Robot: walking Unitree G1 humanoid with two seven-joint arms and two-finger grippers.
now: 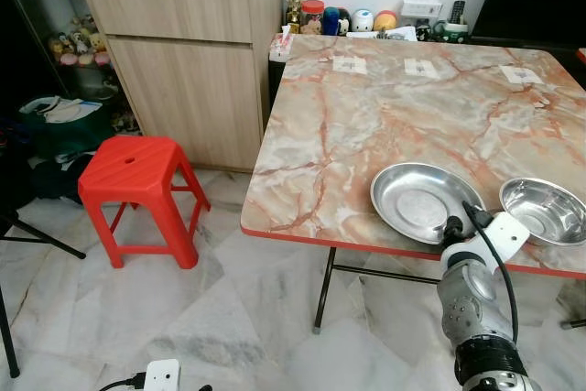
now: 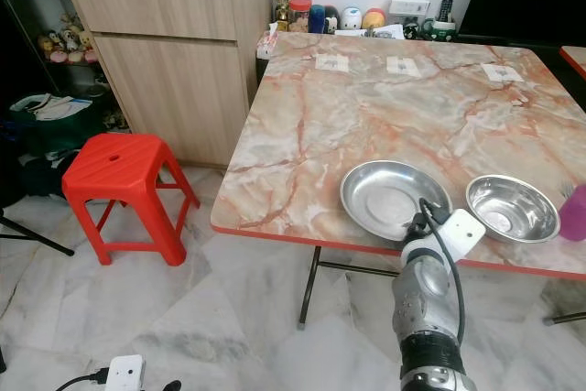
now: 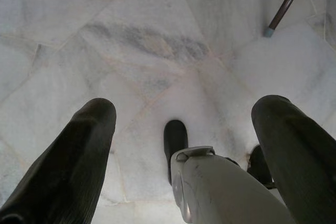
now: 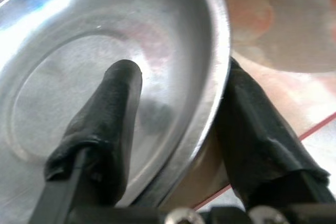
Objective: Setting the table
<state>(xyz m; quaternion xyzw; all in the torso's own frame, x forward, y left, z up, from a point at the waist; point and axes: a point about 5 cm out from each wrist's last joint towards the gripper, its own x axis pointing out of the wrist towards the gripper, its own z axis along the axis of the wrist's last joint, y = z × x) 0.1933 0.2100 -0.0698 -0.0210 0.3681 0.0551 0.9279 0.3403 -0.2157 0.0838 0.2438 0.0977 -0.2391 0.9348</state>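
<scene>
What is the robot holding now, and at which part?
The right gripper holds nothing yet; it is open around the steel plate's near rim, one finger inside, one outside. The left gripper holds nothing.

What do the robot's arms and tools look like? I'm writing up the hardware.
The right arm is silver metal with rounded joints, a ribbed black band near its base, a white block at the wrist and a black cable looping along it. The right tool and left tool each have two long, black, rubbery fingers.

Bright, even indoor light; head views sharp. Glare on steel plate (image 4: 105, 51); wrist close-ups soft, slightly blurred.
</scene>
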